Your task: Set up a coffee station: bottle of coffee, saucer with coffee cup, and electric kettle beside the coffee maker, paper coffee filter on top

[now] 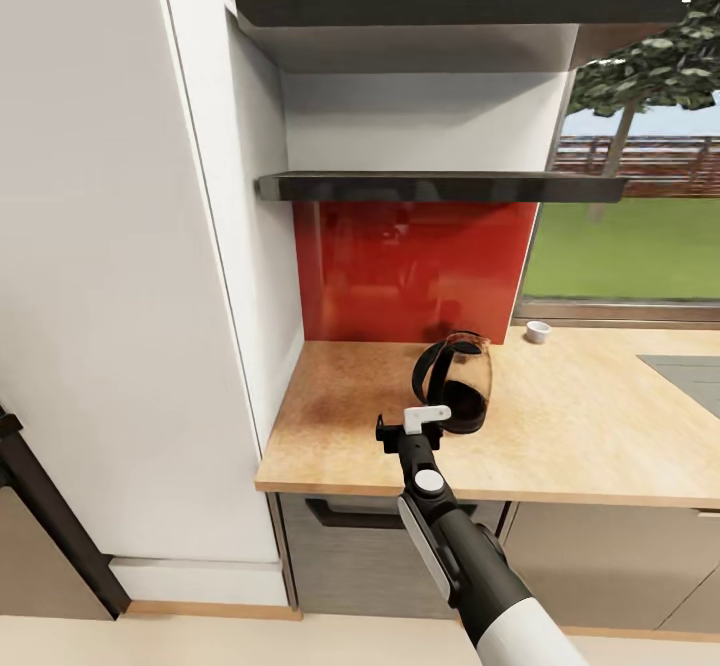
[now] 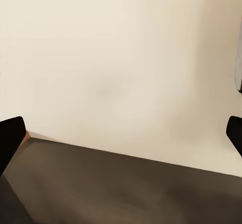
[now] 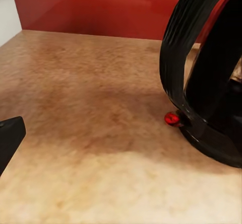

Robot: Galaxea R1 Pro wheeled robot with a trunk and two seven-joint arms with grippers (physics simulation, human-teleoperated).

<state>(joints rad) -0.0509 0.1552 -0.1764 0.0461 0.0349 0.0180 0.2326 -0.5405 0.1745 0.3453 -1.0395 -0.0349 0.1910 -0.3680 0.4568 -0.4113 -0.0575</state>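
While your right gripper [image 1: 410, 434], fingers apart, hovers lower centre beside the electric kettle [image 1: 455, 382]; risk: clipping the handle tips it; left fingers [image 2: 10, 141] apart.

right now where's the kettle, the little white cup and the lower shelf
electric kettle [image 1: 462, 386], head view, on its glass body
coffee cup [image 1: 538, 331], head view, on its side wall
kitchen shelf [image 1: 440, 187], head view, on its front edge

Light wood-grain kitchen countertop [image 1: 600, 446], electric kettle [image 1: 458, 383] upright on it, small white coffee cup [image 1: 538, 331] by the window.
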